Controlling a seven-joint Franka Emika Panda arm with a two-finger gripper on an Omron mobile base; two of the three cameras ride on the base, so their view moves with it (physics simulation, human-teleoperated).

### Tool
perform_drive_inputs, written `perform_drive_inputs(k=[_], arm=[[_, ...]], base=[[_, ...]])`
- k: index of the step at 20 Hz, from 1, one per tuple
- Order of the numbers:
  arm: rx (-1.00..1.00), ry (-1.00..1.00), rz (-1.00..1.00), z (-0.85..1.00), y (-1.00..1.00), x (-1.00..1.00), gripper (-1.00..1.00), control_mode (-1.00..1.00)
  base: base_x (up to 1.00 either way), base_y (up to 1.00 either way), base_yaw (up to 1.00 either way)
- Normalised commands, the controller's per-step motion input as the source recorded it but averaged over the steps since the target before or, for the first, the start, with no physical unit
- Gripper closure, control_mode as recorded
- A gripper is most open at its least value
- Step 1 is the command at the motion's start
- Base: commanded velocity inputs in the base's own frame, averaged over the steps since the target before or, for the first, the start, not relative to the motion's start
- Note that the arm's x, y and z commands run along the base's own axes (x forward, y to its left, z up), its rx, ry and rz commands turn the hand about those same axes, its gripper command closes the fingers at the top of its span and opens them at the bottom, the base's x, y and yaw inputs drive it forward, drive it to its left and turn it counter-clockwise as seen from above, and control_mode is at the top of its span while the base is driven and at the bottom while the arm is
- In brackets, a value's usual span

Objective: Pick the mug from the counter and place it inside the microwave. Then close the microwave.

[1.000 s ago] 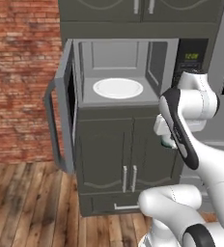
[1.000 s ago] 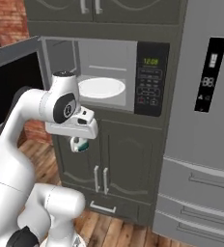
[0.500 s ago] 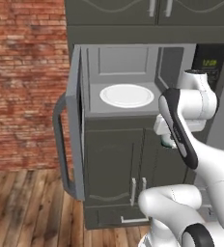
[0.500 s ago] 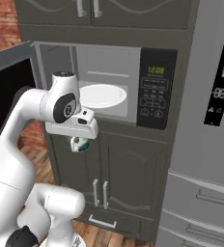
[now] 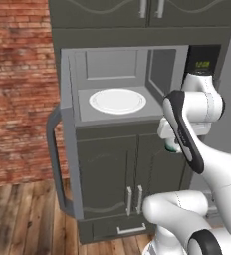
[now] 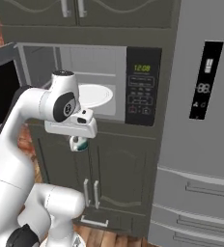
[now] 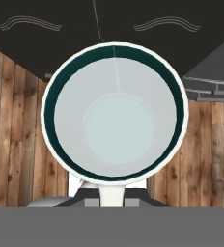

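You are mid-carry: the mug point(image 6: 78, 143) hangs under the gripper point(image 6: 78, 143), pinched by its handle, below and in front of the microwave point(image 5: 118, 84) opening, so the pick is done and the placing is in hand. Reading the left base view from left to right: brick wall point(image 5: 18, 89) at 9 o'clock, then the microwave door point(image 5: 65, 149) swung wide open with its handle toward you, then the cavity with the white round plate point(image 5: 117, 101) just above centre, then the arm's wrist at 3 o'clock with the mug's pale tint peeking under it point(image 5: 173, 147). In the hand view the mug point(image 7: 115, 112) sits dead centre, mouth toward the camera, dark teal inner wall and whitish rim, wooden floor point(image 7: 17, 144) beyond it at 9 and 3 o'clock, cabinet doors point(image 7: 109, 19) at 12 o'clock. Judgement: your next move calls for raising the mug above the cavity's sill, then carrying it in toward the plate, keeping it upright and clear of the door frame; the door remains to be shut afterwards. Legible writing: the keypad panel point(image 6: 142, 87) shows a green display reading about "12:08"; the fridge point(image 6: 201, 120) panel at 2 o'clock shows "88". Button labels are too small to read; no brand is visible.
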Motion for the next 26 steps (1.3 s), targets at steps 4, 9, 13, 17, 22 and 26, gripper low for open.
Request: perform_drive_inputs(k=[4,9,13,17,22,26], arm=[[0.00,0.00,0.00,0.00,0.00,0.00,1.00,1.00],[0.00,0.00,0.00,0.00,0.00,0.00,1.00,1.00],[0.00,0.00,0.00,0.00,0.00,0.00,1.00,1.00],[0.00,0.00,0.00,0.00,0.00,0.00,1.00,1.00],[0.00,0.00,0.00,0.00,0.00,0.00,1.00,1.00],[0.00,0.00,0.00,0.00,0.00,0.00,1.00,1.00]], base=[[0.01,0.08,-0.23],[0.13,0.16,-0.08],[0.04,0.24,-0.01],[0.00,0.39,0.00],[0.00,0.31,0.00],[0.00,0.33,0.00]])
